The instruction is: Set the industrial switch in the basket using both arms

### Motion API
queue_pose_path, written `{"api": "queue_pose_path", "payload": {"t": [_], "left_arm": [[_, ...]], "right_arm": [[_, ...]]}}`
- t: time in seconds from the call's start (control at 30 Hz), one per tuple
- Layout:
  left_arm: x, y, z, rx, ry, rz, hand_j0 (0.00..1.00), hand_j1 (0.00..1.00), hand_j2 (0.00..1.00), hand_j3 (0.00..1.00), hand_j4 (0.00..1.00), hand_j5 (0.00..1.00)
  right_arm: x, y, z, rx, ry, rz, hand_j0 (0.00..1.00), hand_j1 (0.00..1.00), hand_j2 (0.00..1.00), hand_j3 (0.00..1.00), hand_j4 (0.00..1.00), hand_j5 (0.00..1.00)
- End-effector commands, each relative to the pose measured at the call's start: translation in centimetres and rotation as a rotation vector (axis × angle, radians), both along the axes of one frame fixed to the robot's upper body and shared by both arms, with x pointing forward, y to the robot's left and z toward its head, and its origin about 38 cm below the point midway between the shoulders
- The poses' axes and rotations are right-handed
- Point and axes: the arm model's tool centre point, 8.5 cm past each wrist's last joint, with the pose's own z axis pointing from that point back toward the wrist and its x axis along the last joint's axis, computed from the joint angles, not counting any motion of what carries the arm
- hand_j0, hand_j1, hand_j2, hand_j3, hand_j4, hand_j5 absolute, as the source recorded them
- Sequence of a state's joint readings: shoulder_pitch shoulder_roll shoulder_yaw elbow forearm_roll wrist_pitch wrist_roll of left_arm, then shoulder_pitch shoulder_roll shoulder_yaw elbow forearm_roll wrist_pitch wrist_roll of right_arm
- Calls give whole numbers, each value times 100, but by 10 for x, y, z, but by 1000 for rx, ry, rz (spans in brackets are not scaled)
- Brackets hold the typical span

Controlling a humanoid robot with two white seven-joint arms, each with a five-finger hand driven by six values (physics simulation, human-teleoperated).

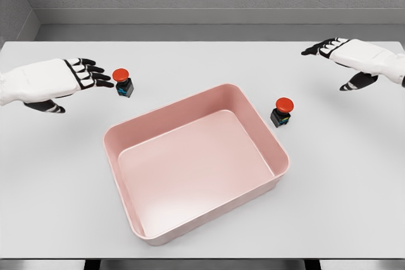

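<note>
Both white arms reach in over the scene, the left hand (66, 80) stretched flat with dark fingers extended and thumb below, the right hand (345, 58) raised at far right, fingers spread and relaxed

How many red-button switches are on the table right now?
2. One switch sits left of the pink basket, just off the left hand fingers. The other switch stands beside the basket's right wall. None looks hidden.

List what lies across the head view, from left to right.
Left hand → left industrial switch → pink basket → right industrial switch → right hand.
</note>
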State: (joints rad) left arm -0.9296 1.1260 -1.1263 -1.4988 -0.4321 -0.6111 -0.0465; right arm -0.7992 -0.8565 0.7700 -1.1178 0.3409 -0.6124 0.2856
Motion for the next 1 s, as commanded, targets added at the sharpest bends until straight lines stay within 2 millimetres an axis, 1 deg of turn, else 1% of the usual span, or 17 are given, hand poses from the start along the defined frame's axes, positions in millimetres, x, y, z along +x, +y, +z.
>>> {"api": "queue_pose_path", "payload": {"t": [0.0,0.07,0.1,0.17,0.2,0.23,0.3,0.37,0.4,0.47,0.53,0.6,0.63,0.7,0.83,0.87,0.97], "left_arm": [[4,-11,1,-16,-12,-21,100,100,100,100,100,100],[6,-13,7,-34,-26,-20,100,100,100,100,100,100],[10,-20,11,-53,-40,-32,100,100,100,100,100,100],[12,-26,12,-70,-42,-40,100,100,100,100,100,100],[12,-27,14,-75,-43,-42,100,100,100,100,100,100],[14,-29,18,-79,-55,-45,100,100,100,100,100,100],[18,-53,12,-112,-47,-92,100,100,100,100,100,100],[22,-61,8,-120,-41,-98,100,100,100,100,100,100],[25,-71,4,-129,-36,-115,100,100,100,100,100,100],[27,-79,5,-135,-40,-129,100,100,100,100,100,100],[40,-85,-5,-147,-24,-110,100,100,100,100,100,100],[50,-88,-9,-153,-18,-91,100,100,100,100,100,100],[53,-85,-11,-149,-15,-77,100,100,100,100,100,100],[63,-90,-28,-124,24,-62,100,100,100,100,100,100],[65,-82,-35,-111,36,-38,100,100,100,100,100,100],[65,-82,-40,-100,48,-37,100,100,100,100,100,100],[69,-80,-43,-101,53,-21,100,100,100,100,100,100]], "right_arm": [[0,1,1,6,-4,3,100,100,100,100,100,100],[0,1,2,5,-4,4,100,100,100,100,100,100],[-1,1,2,5,-4,2,100,100,100,100,100,100],[-1,-1,3,3,-6,0,100,100,100,100,100,100],[-1,1,6,3,-13,8,100,100,100,100,100,100],[-2,9,8,0,-18,33,100,100,100,100,100,100],[-5,8,10,-12,-19,38,100,100,100,100,100,100],[-6,6,8,-32,-8,42,100,100,100,100,100,100],[-4,11,10,-48,-7,57,100,100,100,100,100,100],[-2,24,12,-76,-1,100,100,100,100,100,100,100],[-3,32,13,-93,5,124,100,100,100,100,100,100],[-5,39,9,-126,41,149,100,100,100,100,100,100],[-5,43,7,-128,46,159,100,100,100,100,100,100],[-4,54,7,-140,49,188,100,100,100,100,100,100],[-4,65,1,-152,68,215,100,100,100,100,100,100],[-5,65,0,-153,71,215,100,100,100,100,100,100],[-7,67,-5,-157,81,224,100,100,100,100,100,100]]}}
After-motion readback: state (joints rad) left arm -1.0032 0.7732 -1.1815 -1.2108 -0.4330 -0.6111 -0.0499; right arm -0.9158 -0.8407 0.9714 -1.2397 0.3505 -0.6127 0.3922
